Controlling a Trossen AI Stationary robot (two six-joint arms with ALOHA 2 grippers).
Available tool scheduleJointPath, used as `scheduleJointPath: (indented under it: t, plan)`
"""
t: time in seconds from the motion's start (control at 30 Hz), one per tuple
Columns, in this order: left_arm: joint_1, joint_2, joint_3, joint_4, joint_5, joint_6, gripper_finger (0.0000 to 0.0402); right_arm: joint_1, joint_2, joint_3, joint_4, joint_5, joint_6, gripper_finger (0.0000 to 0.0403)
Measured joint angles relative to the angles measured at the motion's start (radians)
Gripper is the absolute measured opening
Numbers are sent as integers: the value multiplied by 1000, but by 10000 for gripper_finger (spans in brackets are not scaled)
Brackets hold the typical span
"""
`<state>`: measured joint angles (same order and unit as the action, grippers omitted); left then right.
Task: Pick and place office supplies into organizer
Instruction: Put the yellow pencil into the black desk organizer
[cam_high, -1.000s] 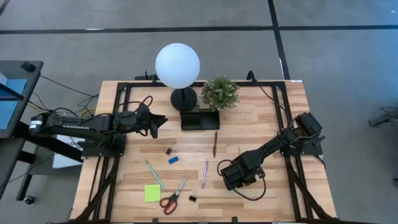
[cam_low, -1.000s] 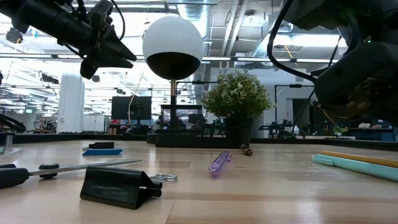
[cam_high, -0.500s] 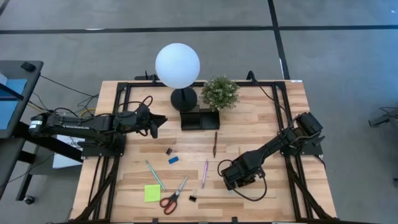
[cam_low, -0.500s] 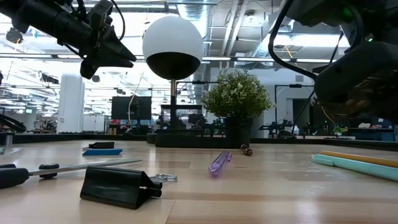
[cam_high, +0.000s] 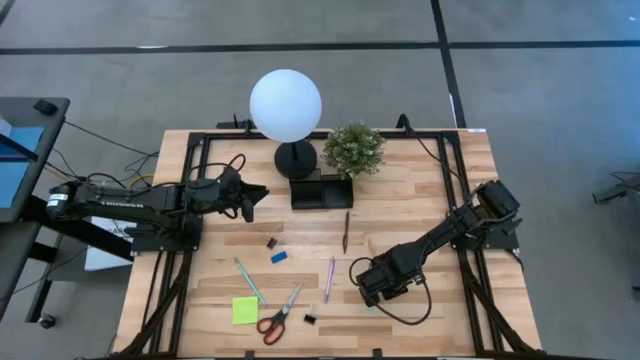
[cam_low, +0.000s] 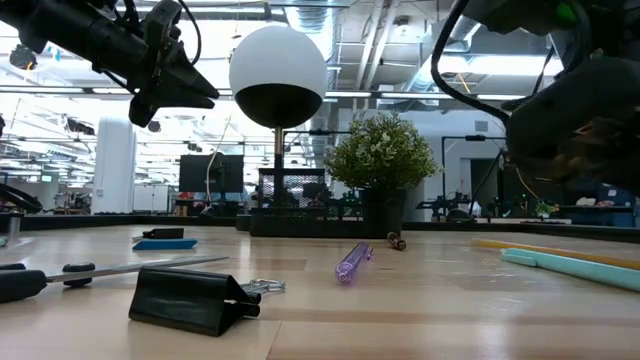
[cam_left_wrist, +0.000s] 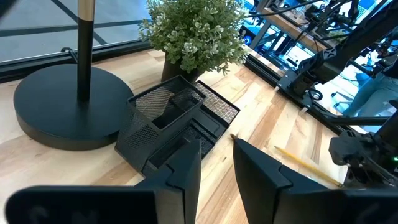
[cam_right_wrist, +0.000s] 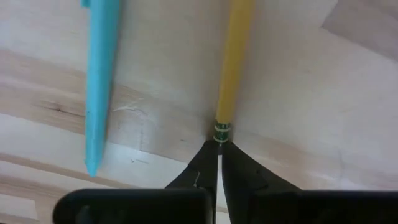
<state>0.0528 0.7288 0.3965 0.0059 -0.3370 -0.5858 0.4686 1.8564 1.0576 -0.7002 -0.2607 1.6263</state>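
Note:
My right gripper (cam_right_wrist: 219, 152) hangs low over the table's near right part (cam_high: 372, 290), shut on a yellow pencil (cam_right_wrist: 233, 62) that lies beside a teal pen (cam_right_wrist: 99, 74). My left gripper (cam_left_wrist: 217, 168) hovers open above the table, left of the black mesh organizer (cam_high: 322, 190), with nothing between its fingers. On the wood lie a brown pencil (cam_high: 346, 230), a purple pen (cam_high: 329, 278), another teal pen (cam_high: 249, 280), red-handled scissors (cam_high: 279, 315), a lime sticky pad (cam_high: 245, 310), a blue eraser (cam_high: 279, 257) and black binder clips (cam_high: 310, 318). My right gripper pinches the yellow pencil at its banded ferrule end (cam_right_wrist: 219, 132), between the very tips of its two fingers. The fingers come from above, pointing down. The pencil (cam_low: 540, 246) stretches away low over the table; whether it is lifted clear does not show.
A globe lamp (cam_high: 286, 105) on a round black base (cam_high: 296, 158) and a potted plant (cam_high: 354, 148) stand right behind the organizer. Black frame rails (cam_high: 190, 200) run along the table's left and right sides. Bare wood lies right of the brown pencil.
My right gripper has risen a little. The yellow pencil has shifted slightly beside the teal pen. My left gripper has kept still.

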Motion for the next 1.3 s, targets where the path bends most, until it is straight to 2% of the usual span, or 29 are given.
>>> scheduleJointPath:
  t: [0.2,0.37,0.47,0.57,0.7,0.9,1.07,1.2,1.3]
  plan:
    - [0,0,0,13,19,-19,87,25,-87,44,8,270,-9,2]
    - [0,0,0,72,162,5,87,24,-163,44,-2,371,-15,1]
    - [0,0,0,81,192,4,87,5,-196,45,-1,453,-36,1]
    - [0,0,0,86,191,-8,87,-13,-220,45,4,488,-63,0]
    - [0,0,0,107,185,-7,86,-57,-259,45,88,528,-176,0]
    - [0,-3,0,253,172,-7,86,-164,-311,47,248,530,-434,0]
    - [0,-2,0,303,198,-53,87,-257,-315,47,380,532,-633,1]
    - [0,13,0,313,199,-83,106,-317,-297,50,566,533,-766,1]
    - [0,58,0,425,201,-90,133,-352,-269,45,701,527,-862,1]
